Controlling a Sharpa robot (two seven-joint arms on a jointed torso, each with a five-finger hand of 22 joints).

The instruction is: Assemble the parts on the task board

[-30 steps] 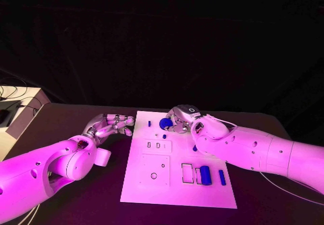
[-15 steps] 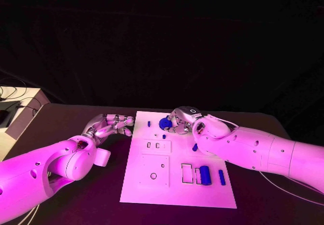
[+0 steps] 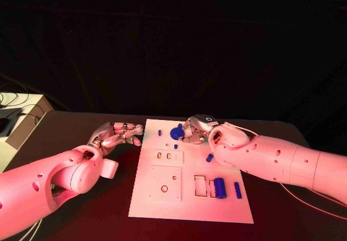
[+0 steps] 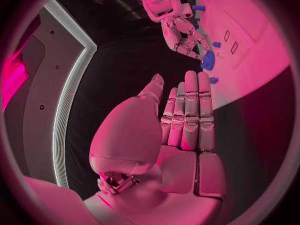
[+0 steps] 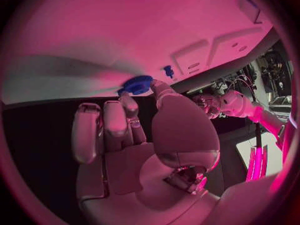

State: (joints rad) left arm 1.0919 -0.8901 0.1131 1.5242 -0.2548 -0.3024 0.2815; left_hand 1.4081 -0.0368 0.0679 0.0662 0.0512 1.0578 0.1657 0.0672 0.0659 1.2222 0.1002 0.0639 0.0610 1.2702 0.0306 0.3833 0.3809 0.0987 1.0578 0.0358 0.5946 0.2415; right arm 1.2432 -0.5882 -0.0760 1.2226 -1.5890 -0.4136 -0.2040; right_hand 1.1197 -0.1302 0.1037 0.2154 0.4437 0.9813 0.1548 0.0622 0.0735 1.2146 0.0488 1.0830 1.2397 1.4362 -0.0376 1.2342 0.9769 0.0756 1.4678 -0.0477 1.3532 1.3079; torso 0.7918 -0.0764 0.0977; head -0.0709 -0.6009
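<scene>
I see the round blue part (image 3: 177,132) near the far end of the task board (image 3: 189,211), resting on it as my right hand (image 3: 195,129) draws away. In the right wrist view that same part (image 5: 137,84) sits at the fingertips (image 5: 129,101) on the white surface, while the other fingers are curled and apart from it. I judge the hand is leaving the part where it lies on the board.

My left hand (image 3: 118,134) hovers above the black table (image 3: 65,125) just beside the board's left edge, holding nothing. In the left wrist view its fingers (image 4: 190,110) lie straight and close together with the thumb alongside, so it is loosely open rather than closed. I take it to be parked there to stay out of the right hand's way.

Nearer to me on the board lie a thick blue cylinder (image 3: 219,188) and a thin blue pin (image 3: 237,190) side by side next to a rectangular slot (image 3: 200,185), waiting as later pieces. A small blue piece (image 3: 209,157) lies mid-board close under the right arm.

I can read no brand, label or writing anywhere.
</scene>
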